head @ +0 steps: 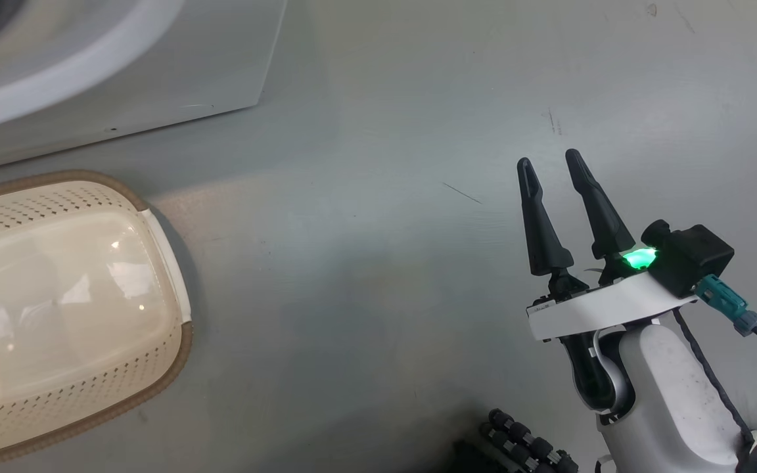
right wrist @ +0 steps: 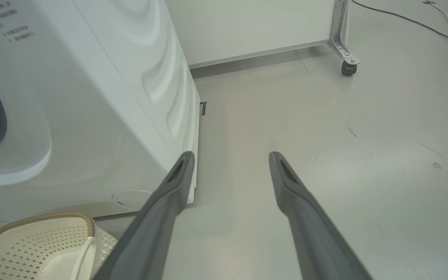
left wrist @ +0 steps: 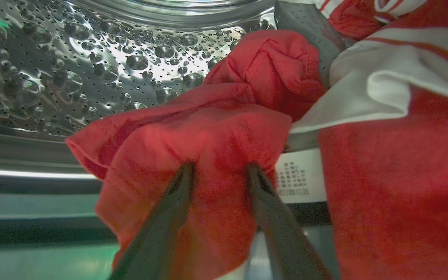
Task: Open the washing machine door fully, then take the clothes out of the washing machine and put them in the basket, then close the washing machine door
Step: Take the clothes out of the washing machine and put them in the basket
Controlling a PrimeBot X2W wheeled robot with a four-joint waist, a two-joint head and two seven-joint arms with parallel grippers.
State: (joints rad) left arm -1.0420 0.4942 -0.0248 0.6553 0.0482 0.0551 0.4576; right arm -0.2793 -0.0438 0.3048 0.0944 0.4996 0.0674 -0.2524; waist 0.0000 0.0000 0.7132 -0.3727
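The clothes, bright red cloth with white parts and striped trim, lie in the dimpled steel drum of the washing machine. My left gripper is inside the drum, both tips pressed into a red fold, jaws still apart with cloth bulging between them. Over the bare floor my right gripper hangs open and holds nothing; it is also seen from its wrist. The cream basket stands on the floor in front of the washer with nothing in it. The washing machine door is out of view.
The washer's white side rises left of my right gripper, the basket's corner below it. A white panel on a caster and cables lie beyond. Grey floor stretches between basket and right arm. A white label shows behind the cloth.
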